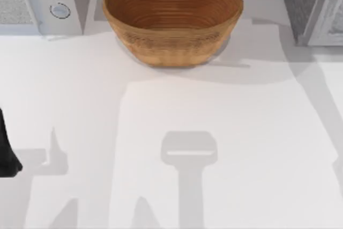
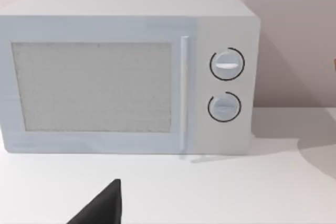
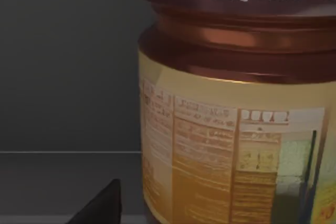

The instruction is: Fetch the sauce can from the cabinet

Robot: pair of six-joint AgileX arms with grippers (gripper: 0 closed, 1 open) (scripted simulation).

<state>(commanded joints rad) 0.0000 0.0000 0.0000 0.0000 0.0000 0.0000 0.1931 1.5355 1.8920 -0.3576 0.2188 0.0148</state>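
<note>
Sauce can (image 3: 236, 129), a cylinder with a tan printed label, coppery red shoulder band and dark maroon top, stands upright inside a dark grey cabinet interior (image 3: 63, 77), close in front of my right wrist camera. One dark fingertip (image 3: 102, 205) of my right gripper sits beside the can's base, not touching; can't tell how wide those fingers are.

Out from the can: large woven brown bowl-shaped basket (image 1: 172, 17) at the back of the white table (image 1: 241, 132). Left of the basket, a pale grey microwave (image 2: 126, 72) with two round dials. Right of the basket, a grey cabinet corner (image 1: 313, 6).

Left arm (image 1: 6, 148) parked at the table's left edge, well left of the basket; finger state unclear.
</note>
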